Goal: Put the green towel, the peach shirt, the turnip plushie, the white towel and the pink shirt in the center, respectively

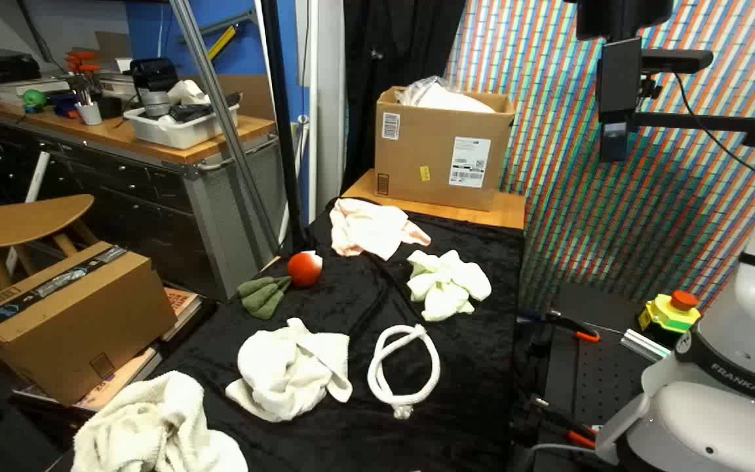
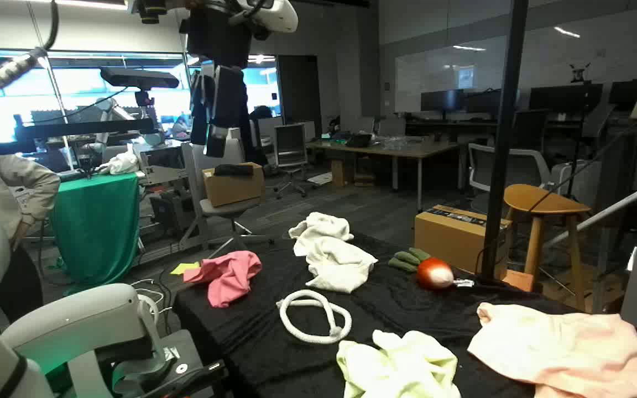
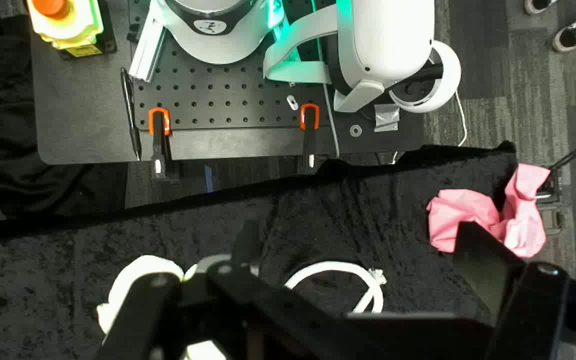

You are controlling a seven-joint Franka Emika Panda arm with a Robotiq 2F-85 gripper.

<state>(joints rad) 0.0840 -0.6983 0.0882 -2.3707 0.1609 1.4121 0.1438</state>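
Observation:
High above the black-covered table, my gripper (image 1: 615, 152) (image 2: 208, 145) (image 3: 363, 241) stands wide open, nothing between its fingers. The pale green towel (image 1: 448, 285) (image 2: 398, 366) lies crumpled on the cloth. Behind it in an exterior view spreads the peach shirt (image 1: 372, 227) (image 2: 567, 345). A red-orange turnip plushie (image 1: 303, 269) (image 2: 433, 273) with dark green leaves rests at the table's side. Two off-white terry cloths (image 1: 295, 373) (image 1: 154, 426) lie bunched; which is the white towel I cannot tell. The pink shirt (image 2: 229, 277) (image 3: 460, 215) sits at a table corner.
A white rope ring (image 1: 434, 368) (image 2: 311, 338) lies among the cloths. A cardboard box (image 1: 440, 154) stands at one end of the table. Beside the arm's base are an emergency stop (image 1: 669, 316) and orange clamps (image 3: 159, 120). A black pole (image 2: 502, 149) rises at the table's side.

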